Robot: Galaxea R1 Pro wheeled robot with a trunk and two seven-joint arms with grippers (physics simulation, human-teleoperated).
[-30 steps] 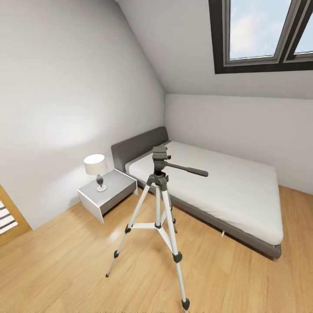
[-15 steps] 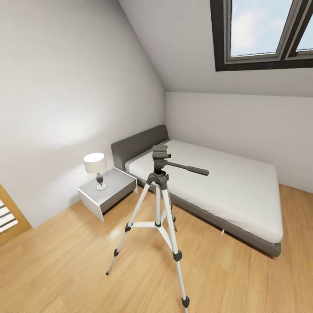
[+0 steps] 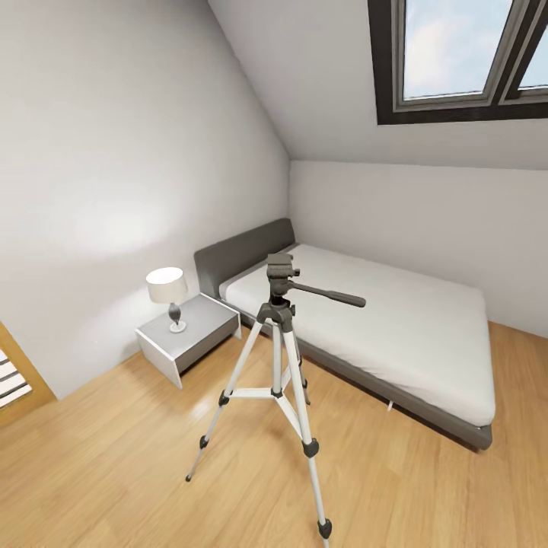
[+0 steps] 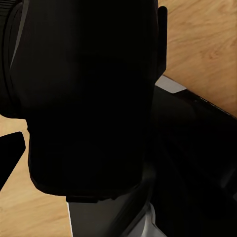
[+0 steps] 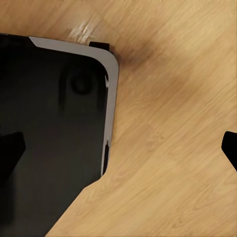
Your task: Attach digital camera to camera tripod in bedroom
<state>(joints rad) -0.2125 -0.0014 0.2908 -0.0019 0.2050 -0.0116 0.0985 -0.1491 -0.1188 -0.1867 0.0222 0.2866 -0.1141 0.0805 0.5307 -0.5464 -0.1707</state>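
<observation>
The camera tripod [image 3: 276, 365] stood upright on the light wood floor [image 3: 114, 457] of the bedroom, near the corner of the bed [image 3: 380, 327] on the nightstand side. Its dark grey head was on top and the black pan handle pointed toward the mattress. The grey nightstand [image 3: 186, 339] stood against the wall, just beside the headboard, and a lamp [image 3: 167, 293] with a white shade stood on it. A dark-framed skylight [image 3: 464, 61] sat in the sloped ceiling above the bed.

In the left wrist view a large black boxy object, the digital camera [image 4: 89, 98], lay very close to the lens, above the wood floor and the robot's dark base [image 4: 197, 163]. The left gripper seemed to be holding it, but its fingers were not clear, so I cannot tell for sure.

In the right wrist view the right gripper [image 5: 121, 148] was spread open with nothing in it; its dark fingertips [image 5: 10, 150] stood wide apart over the floor and the base corner.
</observation>
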